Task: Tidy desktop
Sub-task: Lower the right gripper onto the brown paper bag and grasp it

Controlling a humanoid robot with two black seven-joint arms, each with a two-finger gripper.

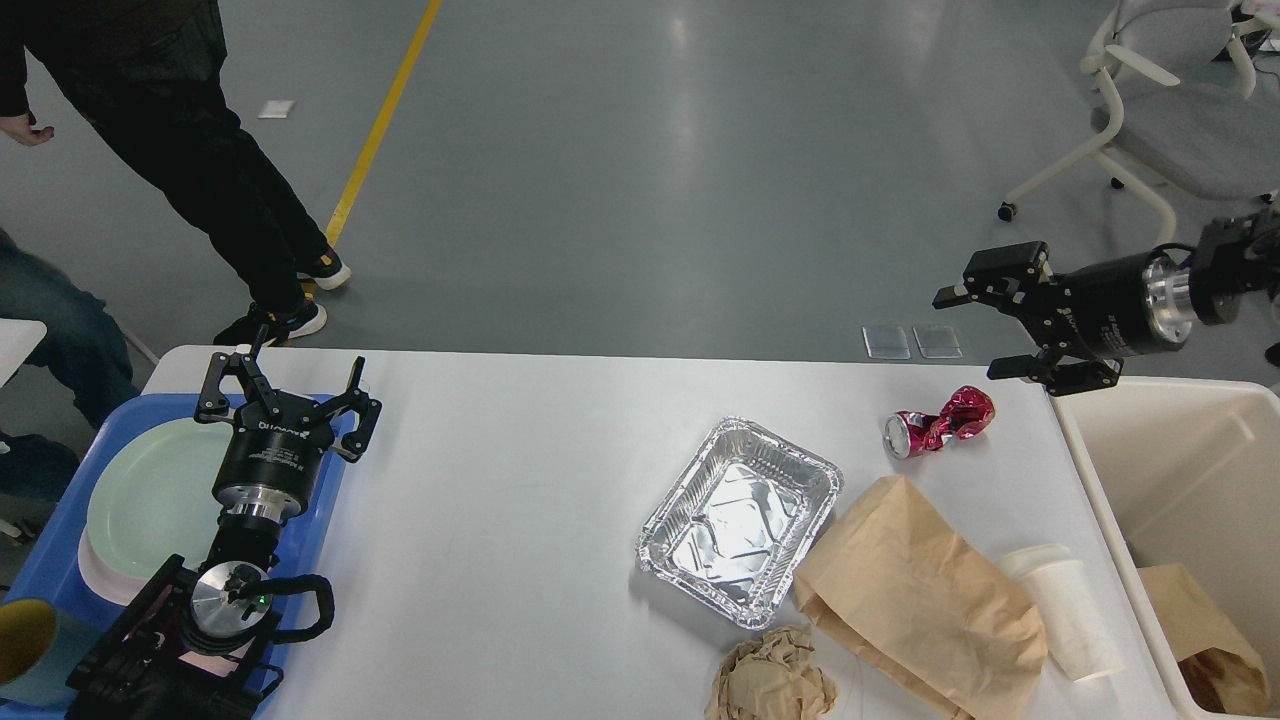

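The white desktop (500,480) carries a crushed red can (940,422), an empty foil tray (740,520), a brown paper bag (915,590), a crumpled brown paper ball (772,680) and a white plastic cup lying on its side (1065,610). My left gripper (285,385) is open and empty, hovering over the right edge of the blue tray (60,560). My right gripper (975,330) is open and empty, raised above the desktop's far right edge, up and right of the can.
The blue tray holds stacked pale green and pink plates (150,500) and a yellow cup (25,635). A cream bin (1180,520) at the right holds a brown paper bag (1205,640). A person (200,150) stands beyond the table at the left; an office chair (1170,110) stands at the far right.
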